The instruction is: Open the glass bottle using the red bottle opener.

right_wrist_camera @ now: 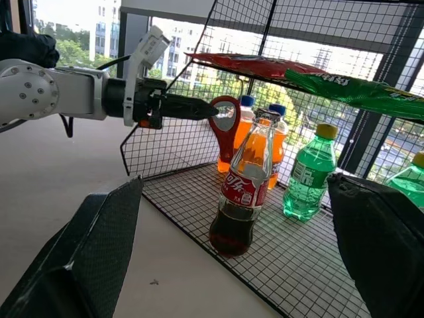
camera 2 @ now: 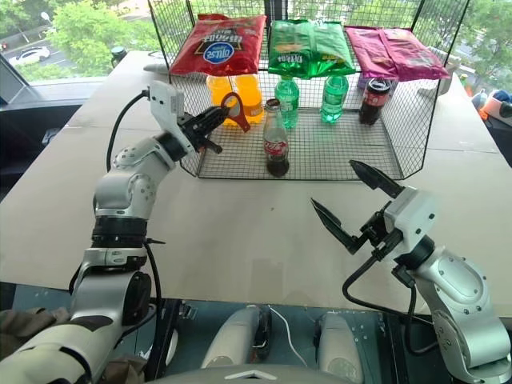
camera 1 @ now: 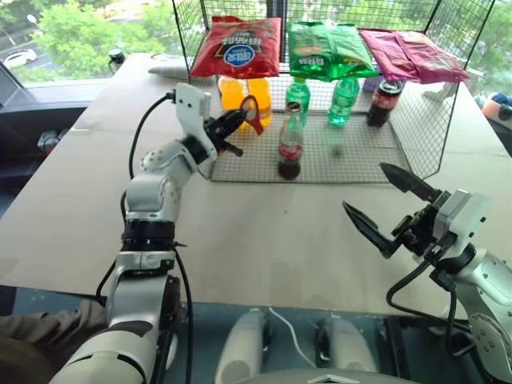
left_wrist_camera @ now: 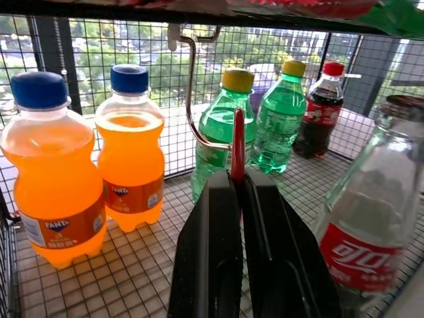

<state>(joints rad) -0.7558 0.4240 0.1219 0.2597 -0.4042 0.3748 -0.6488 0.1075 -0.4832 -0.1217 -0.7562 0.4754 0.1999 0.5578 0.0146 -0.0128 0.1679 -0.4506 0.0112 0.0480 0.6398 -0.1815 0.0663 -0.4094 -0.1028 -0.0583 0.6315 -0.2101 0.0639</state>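
My left gripper [camera 1: 238, 118] is shut on the red bottle opener [camera 1: 254, 113] at the front left corner of the wire rack. The opener is held up with its ring head [right_wrist_camera: 225, 112] on top. A wire hook [left_wrist_camera: 189, 99] curves right up to the opener [left_wrist_camera: 238, 142]; whether the opener hangs on it I cannot tell. The glass bottle [camera 1: 290, 148] stands upright on the rack floor, just right of the opener and apart from it, with dark liquid and a red label [right_wrist_camera: 240, 190]. My right gripper [camera 1: 365, 187] is open over the table, nearer me, holding nothing.
The wire rack [camera 1: 352, 156] holds two orange soda bottles [left_wrist_camera: 129, 146], green bottles [camera 1: 344, 100] and a dark plastic cola bottle [camera 1: 384, 102] behind the glass bottle. Snack bags [camera 1: 238, 46] lie on the rack's top. The pale table [camera 1: 264, 240] lies between the rack and me.
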